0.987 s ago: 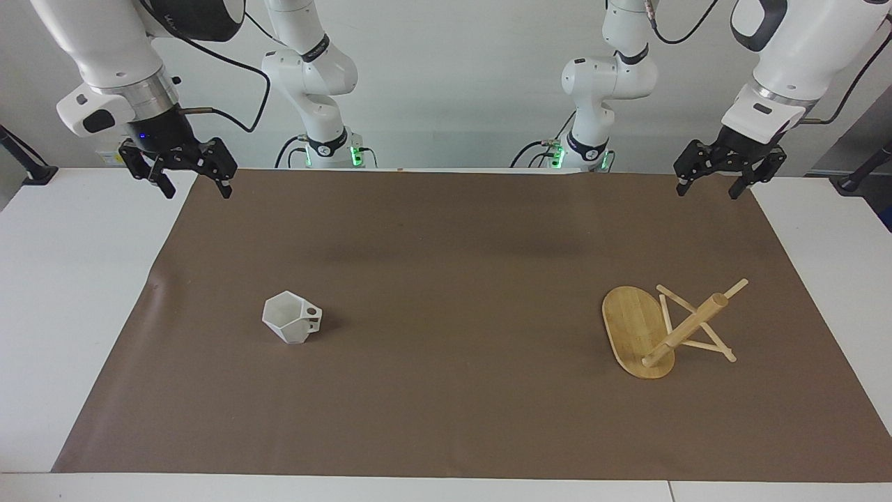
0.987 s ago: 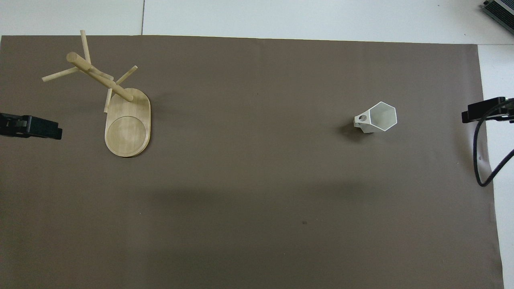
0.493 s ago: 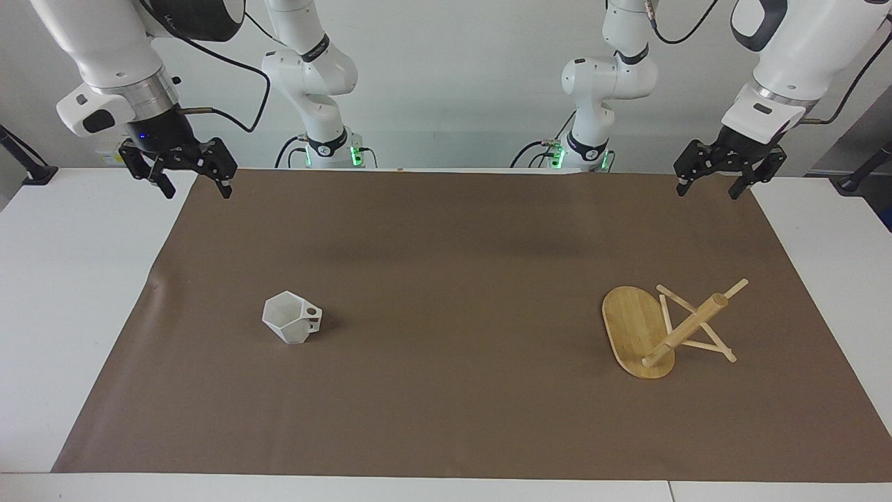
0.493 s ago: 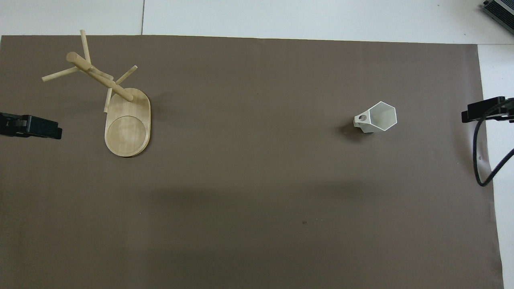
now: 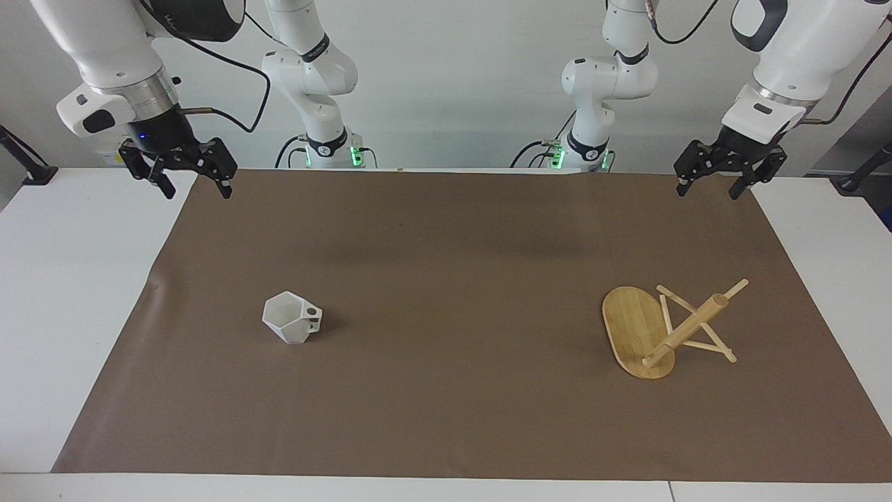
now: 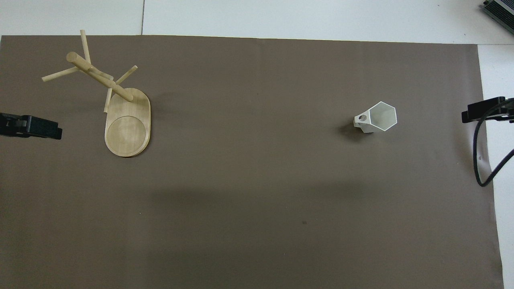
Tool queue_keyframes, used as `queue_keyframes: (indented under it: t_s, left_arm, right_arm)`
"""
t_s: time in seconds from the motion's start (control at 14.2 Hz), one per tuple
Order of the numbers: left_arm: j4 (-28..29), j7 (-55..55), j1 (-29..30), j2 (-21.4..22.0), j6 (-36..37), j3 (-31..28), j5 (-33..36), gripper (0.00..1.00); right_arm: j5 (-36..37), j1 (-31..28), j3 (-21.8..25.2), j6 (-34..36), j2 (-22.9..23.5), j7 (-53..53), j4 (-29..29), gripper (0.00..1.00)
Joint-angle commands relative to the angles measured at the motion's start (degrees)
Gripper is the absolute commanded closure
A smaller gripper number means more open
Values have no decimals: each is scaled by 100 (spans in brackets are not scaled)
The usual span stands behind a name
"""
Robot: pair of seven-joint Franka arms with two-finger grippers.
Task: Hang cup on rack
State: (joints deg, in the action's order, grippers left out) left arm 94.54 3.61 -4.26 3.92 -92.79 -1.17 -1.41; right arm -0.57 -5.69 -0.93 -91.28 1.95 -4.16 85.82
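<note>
The small white faceted cup (image 5: 291, 325) (image 6: 379, 117) stands upright on the brown mat toward the right arm's end, its pierced tab handle pointing toward the mat's middle. The bamboo rack (image 5: 660, 331) (image 6: 116, 106) stands on its oval base toward the left arm's end, its post and crossing pegs free of anything. My right gripper (image 5: 194, 186) hangs open and empty in the air over the mat's side at its own end. My left gripper (image 5: 711, 188) waits open and empty over the mat's side at its end. In the overhead view only dark tips of the left gripper (image 6: 38, 127) and right gripper (image 6: 484, 110) show at the edges.
A brown mat (image 5: 446, 390) covers most of the white table (image 5: 63, 293). A black cable (image 6: 478, 160) loops down by the right gripper at the mat's edge. A dark device corner (image 6: 500, 9) shows at the table's far corner.
</note>
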Motion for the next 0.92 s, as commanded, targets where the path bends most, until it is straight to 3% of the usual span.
queue_keyframes:
  t_s: [0.0,0.35,0.85]
  left_arm:
    - [82,-10,22,109,42,20,44,0]
    - [82,-10,22,109,42,20,53,0]
    - [82,-10,22,109,42,20,53,0]
  right_arm:
    - [22,-29,-12,-153,-160,56,224,0]
    - [22,-29,-12,-162,-195,56,286,0]
    - [13,-29,-12,-934,-520,74,1067,0]
